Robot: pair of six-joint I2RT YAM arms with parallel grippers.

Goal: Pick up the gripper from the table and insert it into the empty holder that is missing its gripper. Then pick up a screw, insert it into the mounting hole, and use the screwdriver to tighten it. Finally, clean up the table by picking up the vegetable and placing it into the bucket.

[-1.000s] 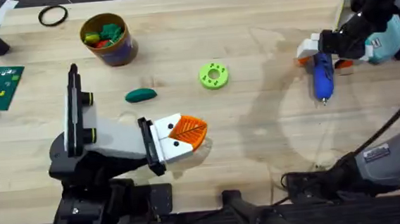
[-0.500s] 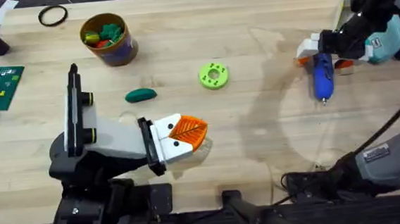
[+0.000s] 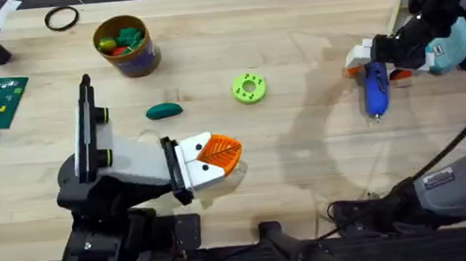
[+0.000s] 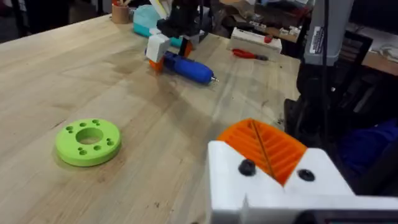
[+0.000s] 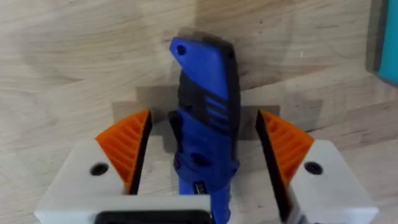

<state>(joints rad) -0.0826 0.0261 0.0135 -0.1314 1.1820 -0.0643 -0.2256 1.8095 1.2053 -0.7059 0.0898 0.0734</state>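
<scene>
Table [image 3: 301,167]: bare wood under both arms
Left gripper [image 3: 215,158]: low near its own base, fingers look pressed together on nothing; vegetable [image 3: 164,111] off to its side, bucket [image 3: 126,46] farther on past that
Right gripper [image 5: 205,158]: pads spread wide, one either side of the screwdriver [image 5: 205,124], gaps on both flanks, nothing gripped
Screwdriver in overhead view: flat on the wood, metal tip pointing back toward the arm bases
Step in hand: likely grasping the tool; centre the body between pads, close squarely on the thick barrel, lift level so the tip clears
Green disc [image 3: 249,88]: between the two grippers
</scene>
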